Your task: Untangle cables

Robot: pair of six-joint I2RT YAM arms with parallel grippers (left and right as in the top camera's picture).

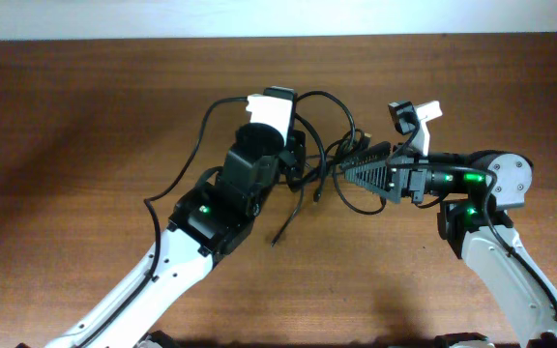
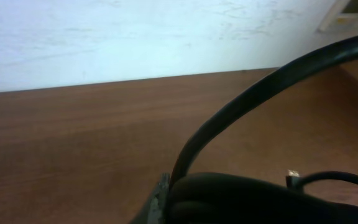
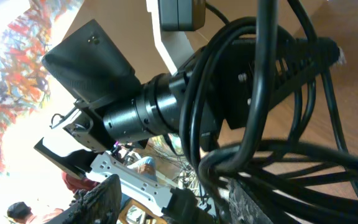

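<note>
A brown wooden table (image 1: 66, 116) is seen from above, with two white-and-black robot arms reaching in from the near corners.

On the left, the left gripper (image 1: 294, 155) is pushed into the edge of the knot with its jaws closed. I cannot make out whether a strand is pinched in them. A thick arm wire (image 1: 204, 130) loops out just beside it.

In the middle, between the two grippers, the cables (image 1: 329, 159) lie in a loose snarl of thin black loops. One free end (image 1: 278, 237) trails toward the near edge. The left wrist camera shows a small pale-tipped plug (image 2: 293, 175) poking up at the end of a cord.

On the right, the right gripper (image 1: 344, 174) points left into the same knot. Its own camera shows its fingers (image 3: 101, 199) standing apart, with several cords running between them and none clamped.

What worries me, watching this:
- If the arms draw apart while the loops still cross, the knot would likely cinch tighter rather than open.
- The right wrist camera shows cords draped across the left arm's wrist, so a pull could catch on the arm itself.
- The arm wire is close enough to be caught up with the thin cords.
- A plug could hook inside a loop and stop a strand from sliding free.

There are no containers in view, so nothing is held in one.
</note>
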